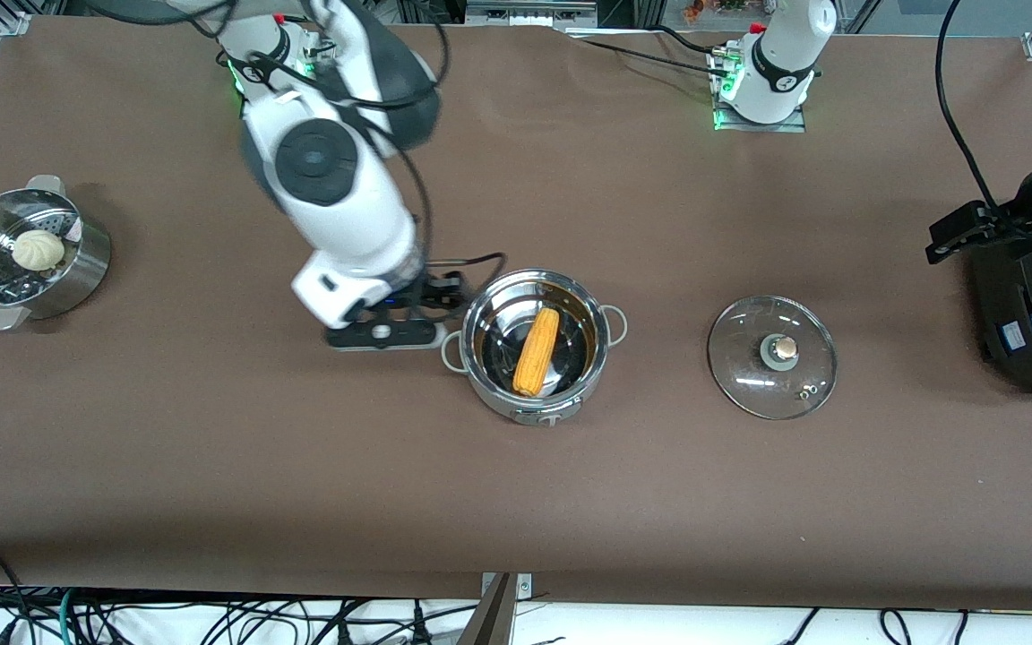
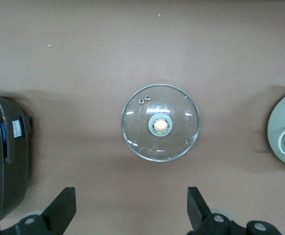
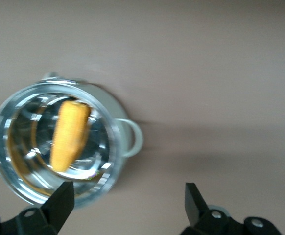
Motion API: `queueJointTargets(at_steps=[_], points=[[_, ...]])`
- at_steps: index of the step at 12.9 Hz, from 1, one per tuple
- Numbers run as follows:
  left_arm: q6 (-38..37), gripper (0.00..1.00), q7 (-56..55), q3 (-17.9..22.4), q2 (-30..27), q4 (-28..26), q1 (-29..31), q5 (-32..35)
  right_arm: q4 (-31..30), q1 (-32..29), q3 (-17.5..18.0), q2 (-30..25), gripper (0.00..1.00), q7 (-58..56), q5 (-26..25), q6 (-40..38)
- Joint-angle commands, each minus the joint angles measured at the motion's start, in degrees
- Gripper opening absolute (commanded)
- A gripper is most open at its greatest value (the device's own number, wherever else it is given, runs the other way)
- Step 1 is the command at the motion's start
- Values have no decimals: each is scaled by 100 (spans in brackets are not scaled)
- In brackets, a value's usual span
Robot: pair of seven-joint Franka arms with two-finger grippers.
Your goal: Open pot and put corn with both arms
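The steel pot [image 1: 570, 401] stands open mid-table with the yellow-orange corn [image 1: 537, 351] lying inside it. Its glass lid [image 1: 807, 345] with the tan knob lies flat on the table, beside the pot toward the left arm's end. My right gripper [image 1: 401, 315] is open and empty, high up beside the pot on the right arm's side. In the right wrist view its gripper [image 3: 128, 193] is over bare table, with the pot [image 3: 117, 147] and the corn [image 3: 70, 134] at one finger. My left gripper [image 2: 131, 196] is open and empty, high up, with the lid [image 2: 181, 117] below it.
A perforated steamer basket [image 1: 77, 269] holding a pale bun [image 1: 38, 250] stands at the right arm's end. A large black cooker [image 1: 1031, 313] stands at the left arm's end, under the left arm; it also shows in the left wrist view [image 2: 0, 156]. Cables hang at the table's front edge.
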Motion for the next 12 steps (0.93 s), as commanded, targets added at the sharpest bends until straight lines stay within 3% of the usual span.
queueJointTargets(at_steps=[1, 4, 6, 9, 12], points=[[-149, 100, -72, -2, 30, 215, -31, 92, -148, -557, 25, -376, 100, -737, 73, -560], [-140, 100, -116, 112, -242, -5, -417, 144, -148, -1330, 25, -561, 100, -1345, 73, -1148], [-123, 100, -326, 165, -365, -171, -532, 153, -139, -1543, -167, -657, 100, -1478, 11, -1482], [-44, 100, -336, 726, -471, -347, -953, 92, -244, -1876, -326, -894, 100, -1750, -6, -1729], [-17, 100, -336, 999, -498, -374, -1216, 74, -1716, -2447, -309, -1815, 100, -1900, 11, -1241]])
